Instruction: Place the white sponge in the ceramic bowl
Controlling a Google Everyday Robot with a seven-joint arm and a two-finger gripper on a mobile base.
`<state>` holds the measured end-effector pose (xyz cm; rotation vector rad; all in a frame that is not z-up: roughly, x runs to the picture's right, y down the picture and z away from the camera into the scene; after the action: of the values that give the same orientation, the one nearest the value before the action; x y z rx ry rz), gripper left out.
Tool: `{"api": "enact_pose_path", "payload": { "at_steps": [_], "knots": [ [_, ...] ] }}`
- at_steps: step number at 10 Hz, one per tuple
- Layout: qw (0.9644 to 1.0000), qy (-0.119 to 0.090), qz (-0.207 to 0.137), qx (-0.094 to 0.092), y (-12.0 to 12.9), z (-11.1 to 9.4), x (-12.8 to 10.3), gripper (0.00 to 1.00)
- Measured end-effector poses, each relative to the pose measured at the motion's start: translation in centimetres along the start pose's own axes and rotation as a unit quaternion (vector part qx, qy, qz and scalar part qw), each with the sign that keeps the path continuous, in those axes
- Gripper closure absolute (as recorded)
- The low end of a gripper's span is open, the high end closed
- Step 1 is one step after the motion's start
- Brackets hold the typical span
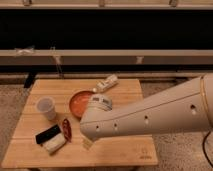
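The white sponge (pixel 54 144) lies on the wooden table (pixel 120 150) at the front left, right next to a black block (pixel 47 134). The orange-red ceramic bowl (pixel 79 101) sits near the table's middle, partly covered by my arm. My gripper (pixel 88 143) is mostly hidden under the big white arm (pixel 150 117). Only a pale tip shows below the arm, over the table to the right of the sponge and in front of the bowl. It holds nothing that I can see.
A translucent white cup (pixel 46 107) stands left of the bowl. A small red object (pixel 66 129) lies between the black block and my arm. A white bottle lies at the table's back edge. A dark wall with rails runs behind.
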<state>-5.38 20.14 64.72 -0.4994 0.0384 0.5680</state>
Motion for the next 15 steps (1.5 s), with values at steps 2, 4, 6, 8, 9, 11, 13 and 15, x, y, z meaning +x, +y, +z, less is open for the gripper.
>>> {"api": "enact_pose_path", "payload": {
  "at_steps": [2,4,6,8,9,11,13,15],
  "knots": [
    [0.9985,-0.005,-0.055,0.003,1.3,0.5,-2.3,0.20],
    [0.9932,-0.009,-0.116,0.004,3.7,1.6,-5.5,0.20],
    [0.9826,-0.014,-0.185,0.001,7.0,3.2,-8.8,0.20],
    [0.9720,-0.022,-0.234,-0.005,9.7,5.2,-11.1,0.20],
    [0.9683,-0.024,-0.248,-0.008,10.6,6.7,-12.2,0.20],
    [0.9616,-0.029,-0.273,-0.012,12.6,10.3,-14.2,0.20],
    [0.9601,-0.032,-0.277,-0.014,13.0,12.0,-15.3,0.20],
    [0.9613,-0.031,-0.273,-0.014,13.1,13.1,-15.1,0.20]
  ]
}}
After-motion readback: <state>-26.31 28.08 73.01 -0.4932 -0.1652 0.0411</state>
